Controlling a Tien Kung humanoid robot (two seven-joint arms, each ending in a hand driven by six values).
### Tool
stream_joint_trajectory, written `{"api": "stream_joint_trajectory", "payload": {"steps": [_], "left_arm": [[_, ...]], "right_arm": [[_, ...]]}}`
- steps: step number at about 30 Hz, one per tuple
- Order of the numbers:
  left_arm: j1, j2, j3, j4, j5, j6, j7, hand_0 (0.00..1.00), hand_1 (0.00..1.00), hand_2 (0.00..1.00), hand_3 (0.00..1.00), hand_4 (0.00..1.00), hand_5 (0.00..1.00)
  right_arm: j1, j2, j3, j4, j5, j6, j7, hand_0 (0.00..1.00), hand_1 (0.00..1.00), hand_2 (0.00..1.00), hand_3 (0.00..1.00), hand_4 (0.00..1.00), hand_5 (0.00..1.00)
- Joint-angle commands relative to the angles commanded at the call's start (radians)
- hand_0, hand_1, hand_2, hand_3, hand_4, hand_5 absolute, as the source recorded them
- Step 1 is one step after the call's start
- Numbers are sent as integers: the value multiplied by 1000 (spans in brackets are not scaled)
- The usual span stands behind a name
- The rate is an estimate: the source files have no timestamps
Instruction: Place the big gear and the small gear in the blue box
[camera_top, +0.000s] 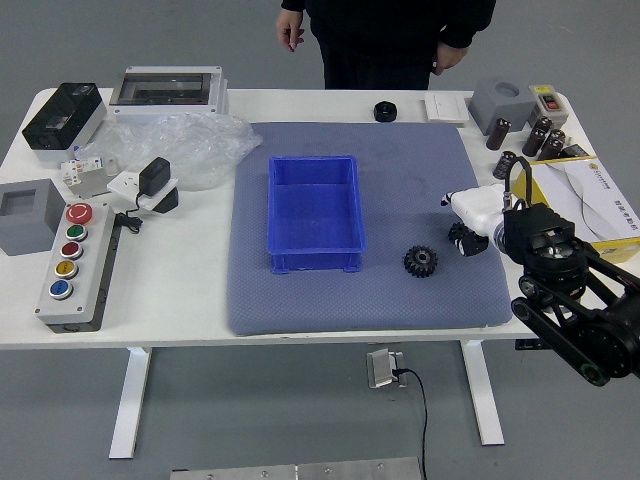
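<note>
Head view, right hand (476, 211) at small gear (457, 232), whether open or gripping, cannot tell

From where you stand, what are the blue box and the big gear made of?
The blue box looks like smooth, slightly shiny plastic: thin, even walls, one color all over. The big gear seems to be dark plastic or maybe metal; it's black with chunky teeth, so I can't be sure.

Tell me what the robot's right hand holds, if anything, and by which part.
Cannot be told: the right hand is at the small gear and hides part of it, so no grip can be confirmed.
</note>
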Motion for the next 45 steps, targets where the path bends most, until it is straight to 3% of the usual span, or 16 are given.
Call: {"api": "stream_joint_trajectory", "payload": {"steps": [14,15,44,45], "left_arm": [[-1,-4,2,0,-4,1,0,838,807,806,802,695,364],[-1,-4,3,0,-4,1,0,838,807,806,802,695,364],[-2,-5,6,0,-8,1,0,838,808,806,801,694,364],[-2,-5,6,0,-8,1,0,838,808,805,801,694,364]], "right_arm": [[3,11,1,-56,0,-20,7,724,693,773,843,594,133],[4,13,1,-61,0,-23,8,708,686,746,787,595,138],[-2,50,10,-130,0,-60,13,625,607,668,682,628,172],[-3,51,11,-131,0,-65,14,557,529,572,618,621,181]]}}
